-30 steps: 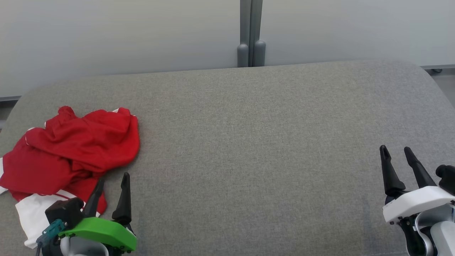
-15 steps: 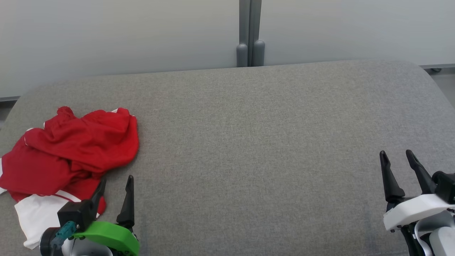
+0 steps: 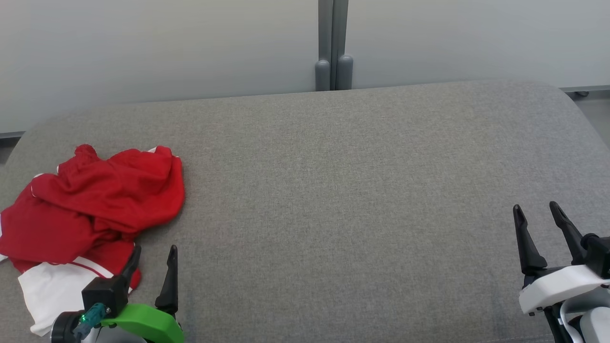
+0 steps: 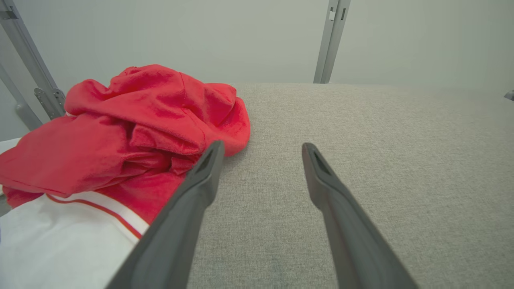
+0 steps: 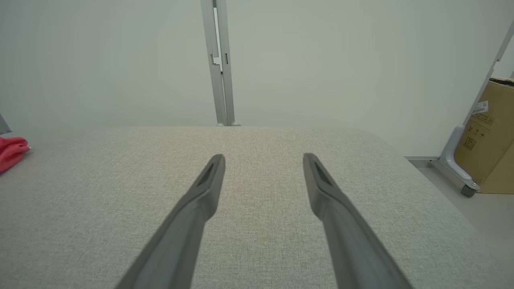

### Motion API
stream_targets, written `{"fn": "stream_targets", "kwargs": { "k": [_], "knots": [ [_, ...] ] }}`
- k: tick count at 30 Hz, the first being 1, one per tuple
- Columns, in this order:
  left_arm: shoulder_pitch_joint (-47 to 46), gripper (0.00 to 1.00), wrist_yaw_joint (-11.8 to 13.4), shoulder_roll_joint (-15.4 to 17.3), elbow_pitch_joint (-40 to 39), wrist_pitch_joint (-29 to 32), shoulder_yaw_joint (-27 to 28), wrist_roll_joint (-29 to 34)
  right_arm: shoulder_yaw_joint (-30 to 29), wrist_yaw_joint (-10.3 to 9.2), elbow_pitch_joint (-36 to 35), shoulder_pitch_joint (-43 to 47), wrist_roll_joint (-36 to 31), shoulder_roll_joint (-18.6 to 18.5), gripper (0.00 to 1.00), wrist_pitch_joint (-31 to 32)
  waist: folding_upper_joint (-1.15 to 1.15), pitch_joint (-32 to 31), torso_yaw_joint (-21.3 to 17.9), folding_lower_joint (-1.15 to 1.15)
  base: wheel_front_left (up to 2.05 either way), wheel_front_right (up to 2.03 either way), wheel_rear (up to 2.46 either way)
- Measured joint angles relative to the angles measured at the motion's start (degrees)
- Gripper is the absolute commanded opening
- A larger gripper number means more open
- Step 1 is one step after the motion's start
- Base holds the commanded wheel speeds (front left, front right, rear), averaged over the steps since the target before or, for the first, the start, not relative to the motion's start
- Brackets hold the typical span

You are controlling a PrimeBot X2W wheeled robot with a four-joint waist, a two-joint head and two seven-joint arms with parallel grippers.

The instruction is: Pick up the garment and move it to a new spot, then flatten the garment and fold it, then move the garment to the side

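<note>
A crumpled red and white garment (image 3: 95, 205) lies in a heap at the left end of the grey fabric surface (image 3: 333, 190). In the left wrist view the garment (image 4: 132, 124) bulks up ahead and to the left, a white panel with a red stripe nearest. My left gripper (image 3: 155, 252) stands open at the garment's near right edge, its left finger over the red cloth and nothing between the fingers (image 4: 200, 180). Far off at the lower right, my right gripper (image 3: 536, 212) is open over bare fabric. A sliver of the garment (image 5: 12, 152) shows at the right wrist view's left edge.
A pale partition wall with a grey post (image 3: 332, 45) runs behind the surface. The surface rounds off at its right end (image 3: 572, 109). A cardboard box (image 5: 492, 136) stands on the floor beyond that end, beside a wheeled frame foot (image 5: 457, 168).
Both grippers have drawn back toward the bottom of the head view, still open. The whole picture has shifted slightly, so the camera moved. The garment lies as before.
</note>
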Motion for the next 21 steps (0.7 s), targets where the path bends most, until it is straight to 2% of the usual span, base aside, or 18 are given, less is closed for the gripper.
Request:
{"fn": "stream_targets", "kwargs": {
  "k": [15,21],
  "knots": [
    [-0.1,1.0,-1.0,-0.2,1.0,0.0,0.5,0.0,-1.5,1.15,0.2,0.0,-0.6,0.6,1.0,0.0,0.0,0.0,0.2,0.0,0.0,0.0,0.0],
    [-0.8,1.0,-1.5,-0.7,1.4,0.0,0.2,0.8,-2.4,1.41,0.0,0.5,-0.6,0.7,1.0,0.0,0.0,0.1,1.7,0.0,0.0,0.0,0.0]
  ]
}}
